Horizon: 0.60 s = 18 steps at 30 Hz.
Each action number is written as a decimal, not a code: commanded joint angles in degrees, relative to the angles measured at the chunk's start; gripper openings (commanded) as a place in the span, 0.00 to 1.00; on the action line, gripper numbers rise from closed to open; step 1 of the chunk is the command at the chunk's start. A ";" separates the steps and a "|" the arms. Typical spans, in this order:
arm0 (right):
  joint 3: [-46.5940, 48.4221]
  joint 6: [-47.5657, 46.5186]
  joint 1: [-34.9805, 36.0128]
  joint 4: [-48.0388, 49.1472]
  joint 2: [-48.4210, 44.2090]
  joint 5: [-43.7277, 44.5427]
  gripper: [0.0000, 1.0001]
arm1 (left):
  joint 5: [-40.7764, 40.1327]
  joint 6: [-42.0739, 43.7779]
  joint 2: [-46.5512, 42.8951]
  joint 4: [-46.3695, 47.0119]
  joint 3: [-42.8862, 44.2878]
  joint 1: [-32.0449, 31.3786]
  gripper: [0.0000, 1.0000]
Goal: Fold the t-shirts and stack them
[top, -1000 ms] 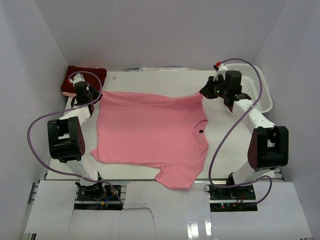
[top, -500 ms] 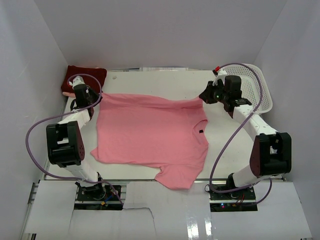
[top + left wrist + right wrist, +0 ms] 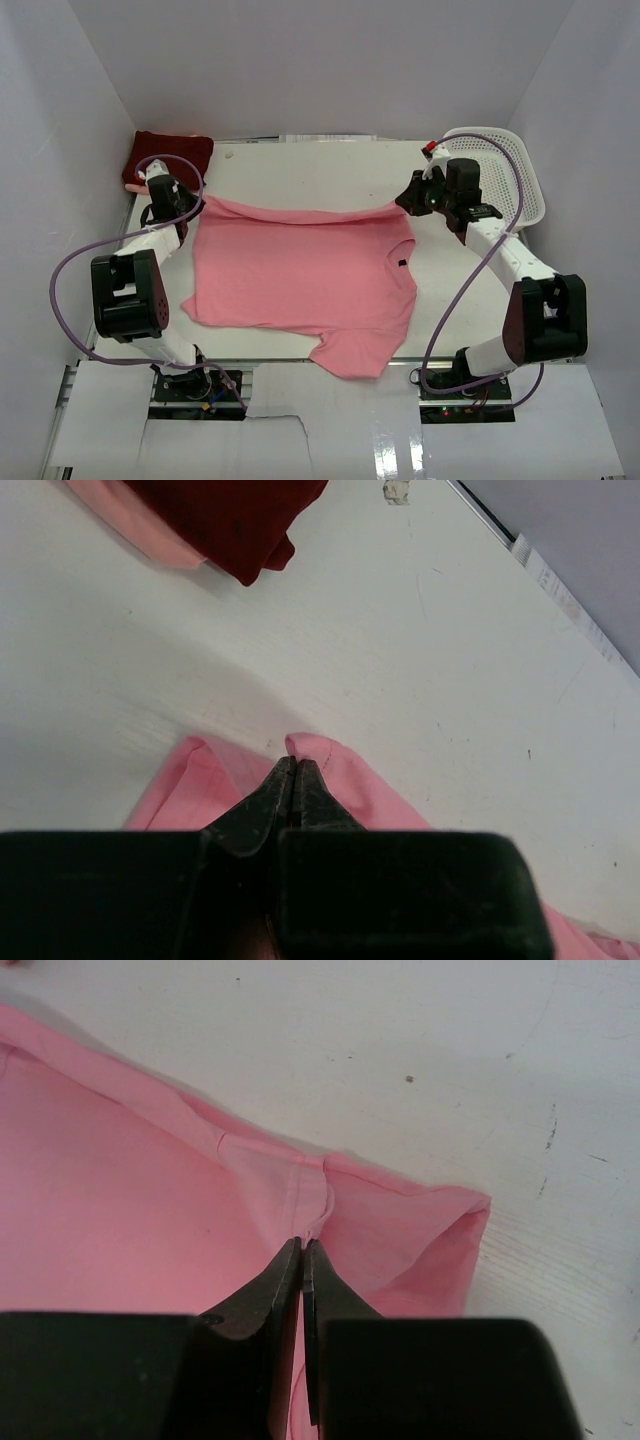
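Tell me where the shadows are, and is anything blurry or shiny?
Left wrist view: a soft grey shadow lies on the table just beyond the pink shirt. Right wrist view: even light, and the cloth folds and table scratches look sharp. Top view: shiny glare on the white front panel; nothing looks blurry.

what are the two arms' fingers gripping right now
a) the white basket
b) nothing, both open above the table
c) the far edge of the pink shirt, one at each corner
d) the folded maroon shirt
c: each wrist view shows the left fingers and right fingers shut on a fold of the pink t-shirt, and the top view places them at its two far corners.
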 commanded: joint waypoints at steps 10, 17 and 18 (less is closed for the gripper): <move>-1.92 -0.81 0.70 -1.62 -4.30 1.04 0.08 | -1.01 -1.08 -4.11 -2.99 -0.23 0.47 0.00; -3.06 -0.81 1.23 -2.93 -5.09 1.92 0.08 | -1.71 -1.52 -4.64 -4.40 -0.50 0.91 0.00; -3.24 -0.72 1.23 -3.20 -5.00 2.01 0.08 | -2.76 -1.70 -4.73 -4.83 -0.59 1.09 0.00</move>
